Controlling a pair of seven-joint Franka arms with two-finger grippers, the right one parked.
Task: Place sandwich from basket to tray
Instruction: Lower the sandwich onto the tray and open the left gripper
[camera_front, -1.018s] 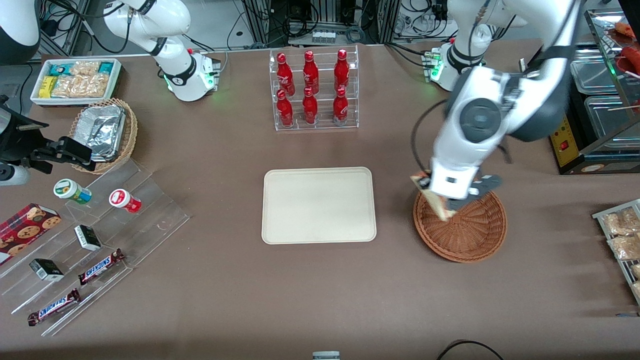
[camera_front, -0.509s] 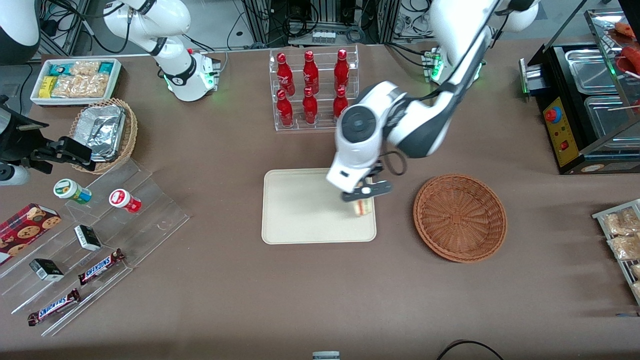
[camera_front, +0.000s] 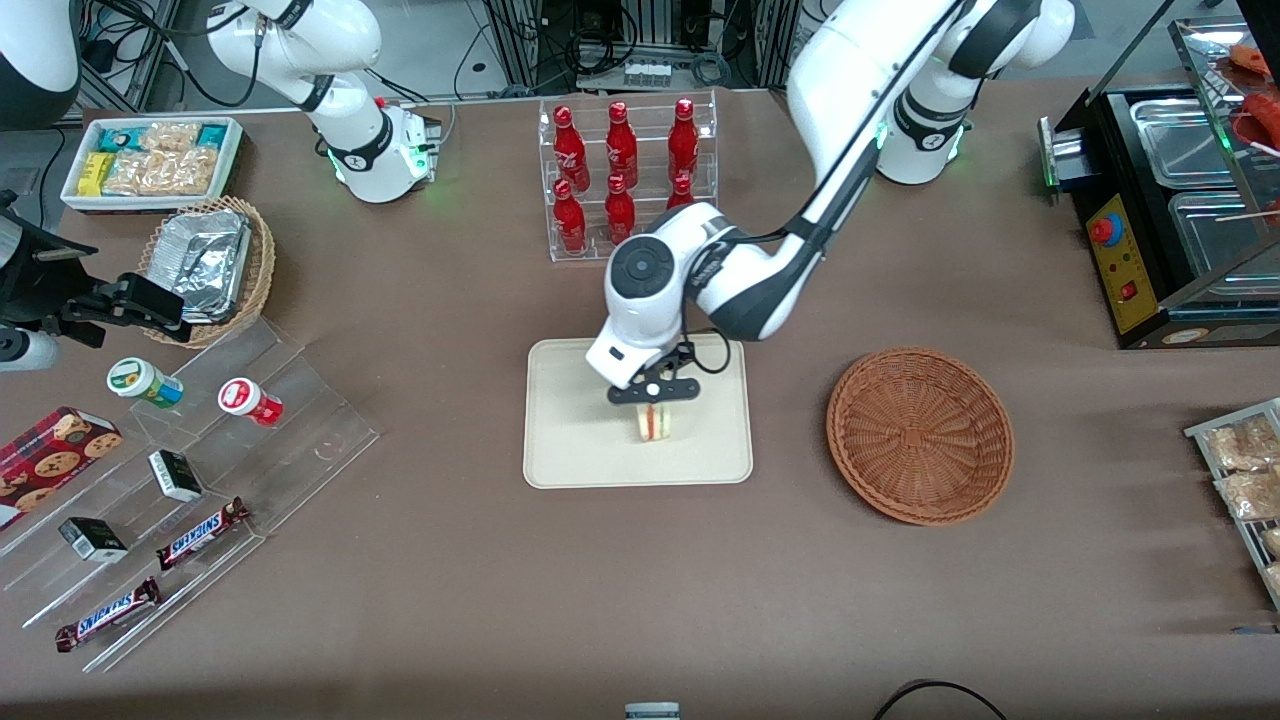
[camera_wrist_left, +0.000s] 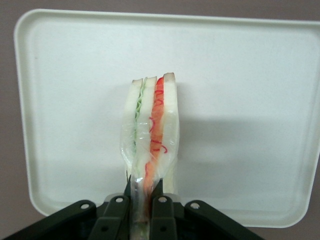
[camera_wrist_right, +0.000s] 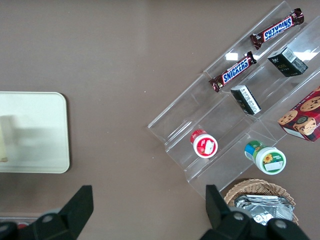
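Now the gripper (camera_front: 655, 393) fingers (camera_wrist_left: 161, 212) pinch the sandwich (camera_wrist_left: 150, 135) over the tray (camera_wrist_left: 240, 75).

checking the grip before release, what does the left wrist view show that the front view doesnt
Only the left wrist view shows the grip itself: the claw is shut on one end of the sandwich, with green filling on one side of the cut edge and red on the other.

Only the front view shows the surroundings: the empty basket toward the working arm's end of the table, and the rack of red bottles farther from the camera than the tray.

Both show the sandwich held over the tray, not yet released.
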